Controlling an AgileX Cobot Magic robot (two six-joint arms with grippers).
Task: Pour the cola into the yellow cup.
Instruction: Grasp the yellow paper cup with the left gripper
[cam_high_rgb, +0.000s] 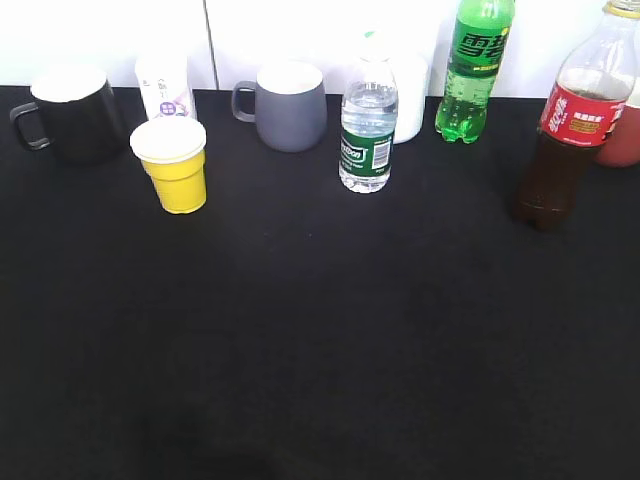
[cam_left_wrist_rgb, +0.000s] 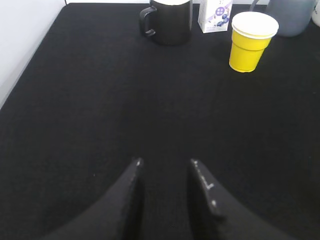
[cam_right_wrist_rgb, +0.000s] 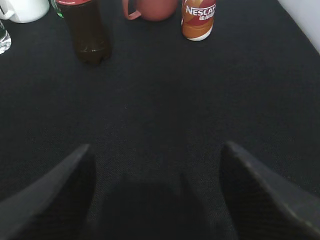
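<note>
Right wrist view: right gripper (cam_right_wrist_rgb: 155, 165) hovering high over black table (cam_right_wrist_rgb: 200, 100), jaws spread wide, gripping nothing. Left gripper (cam_left_wrist_rgb: 165, 170) idling, fingers narrowly parted, also gripping nothing. Cola (cam_high_rgb: 565, 130) standing upright far right; yellow cup (cam_high_rgb: 175, 165) sitting far left, well apart. Advice: approaching bottle level, closing below label.
</note>
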